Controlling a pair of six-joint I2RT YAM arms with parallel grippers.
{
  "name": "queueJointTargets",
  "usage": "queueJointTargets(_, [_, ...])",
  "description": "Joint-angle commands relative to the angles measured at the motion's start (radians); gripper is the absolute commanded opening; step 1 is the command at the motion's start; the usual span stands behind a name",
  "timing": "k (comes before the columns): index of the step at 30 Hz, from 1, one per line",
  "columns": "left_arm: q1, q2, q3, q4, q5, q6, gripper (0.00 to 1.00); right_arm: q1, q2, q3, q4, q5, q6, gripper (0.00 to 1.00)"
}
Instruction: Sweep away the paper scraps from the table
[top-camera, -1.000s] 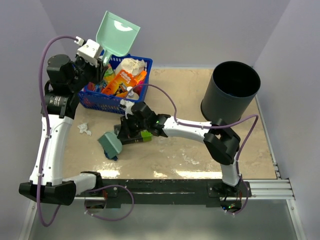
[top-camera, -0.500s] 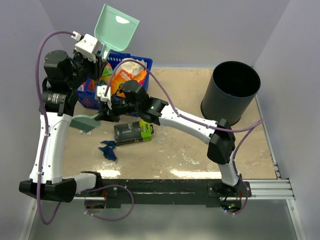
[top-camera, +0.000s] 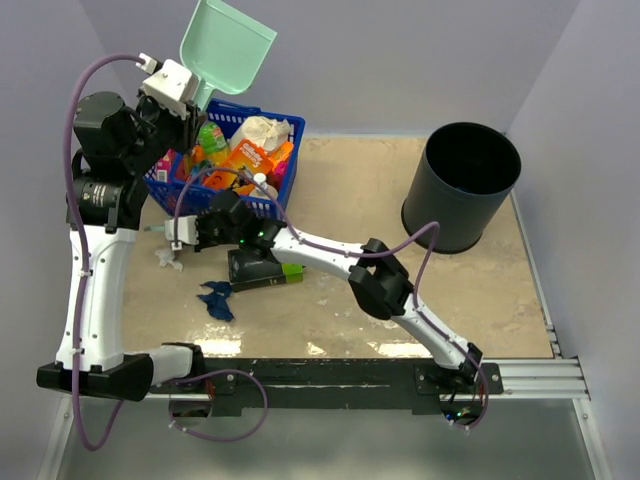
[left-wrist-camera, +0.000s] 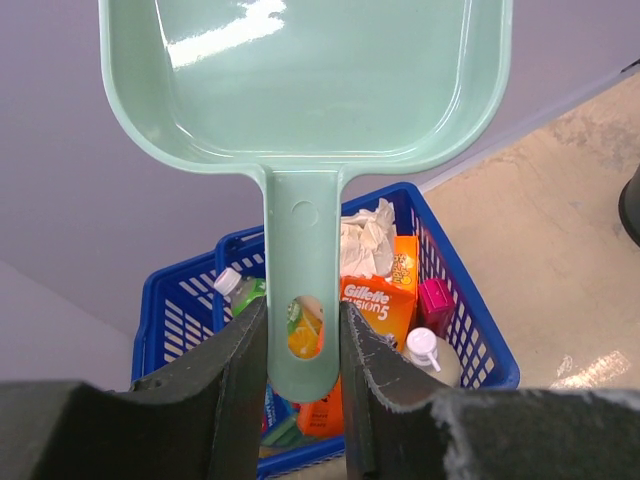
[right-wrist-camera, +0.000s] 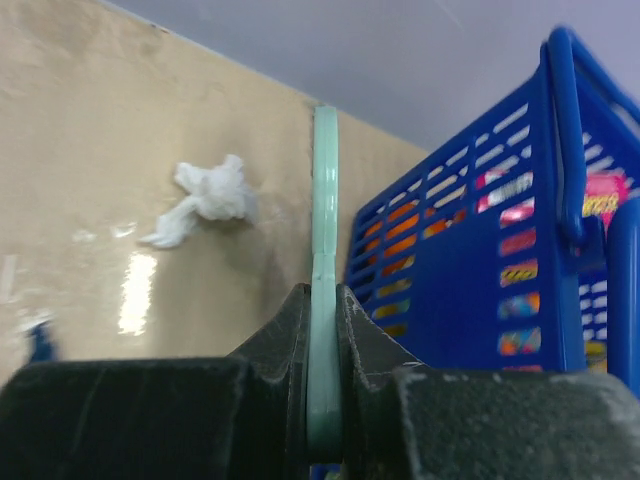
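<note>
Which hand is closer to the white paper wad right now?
Right. The right hand, gripping the brush, is close beside the white wad; the left hand holds the dustpan above the basket.

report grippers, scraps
Left gripper shut on mint plastic dustpan; right gripper shut on teal brush. White paper scrap, blue scraps unswept. Green-and-black box nearby.

Cut off at top: front of teal dustpan (left-wrist-camera: 300, 80). Partly under right arm (top-camera: 320, 248): green-and-black box (top-camera: 255, 270). Blurred at left edge: dark blue paper scrap (right-wrist-camera: 38, 340). Edge-on only, bristles hidden: teal brush (right-wrist-camera: 325, 240).
</note>
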Motion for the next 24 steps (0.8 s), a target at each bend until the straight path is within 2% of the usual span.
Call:
queueJointTargets(1, [0.005,0.001,0.028,-0.001,-0.018,0.021,0.00,0.049,0.045,0.162,0.074,0.086,-0.208,0.00])
queueJointTargets(8, [0.007,-0.004,0.011,0.013,-0.009,0.009,0.00,0.081,0.079,0.077,0.076,-0.021,-0.406,0.00])
queueJointTargets(17, [0.005,-0.033,-0.052,0.048,0.017,-0.008,0.00,0.097,0.004,0.075,-0.349,-0.067,-0.507,0.00])
queueJointTargets(24, [0.005,-0.042,-0.107,0.109,0.065,-0.039,0.00,0.112,-0.170,-0.077,-0.630,-0.142,-0.561,0.00])
